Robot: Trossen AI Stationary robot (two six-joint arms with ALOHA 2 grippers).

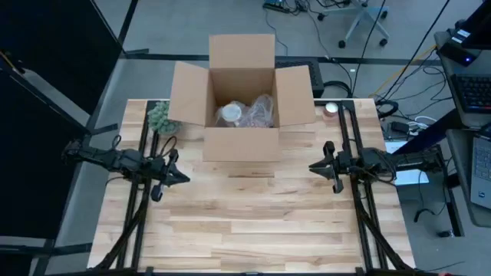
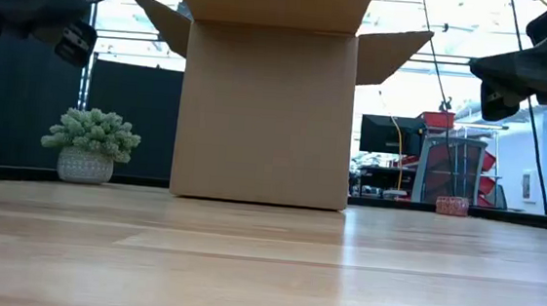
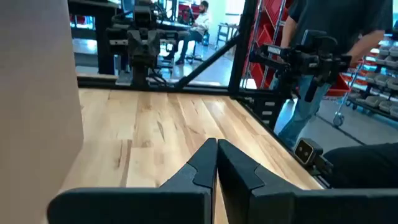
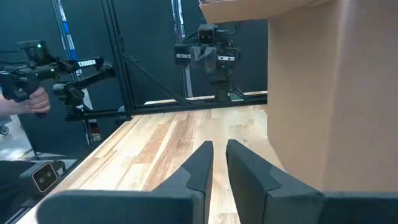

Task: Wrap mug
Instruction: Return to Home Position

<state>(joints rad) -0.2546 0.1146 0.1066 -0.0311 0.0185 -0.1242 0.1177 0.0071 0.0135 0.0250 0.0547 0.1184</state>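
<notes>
Left end effector [image 1: 178, 177] hangs pinched together, empty; right end effector [image 1: 316, 166] is barely parted, empty. Reaching into the cardboard box [image 1: 242, 115] risks snagging its flaps or crushing the plastic-wrapped mug [image 1: 230, 115].

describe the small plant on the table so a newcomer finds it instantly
Start at the open cardboard box at the table's far edge. Beside its left flap, at the table's far-left corner, stands the potted plant: a pale green, bumpy succulent cluster in a small white textured pot, the only greenery on the table.
</notes>
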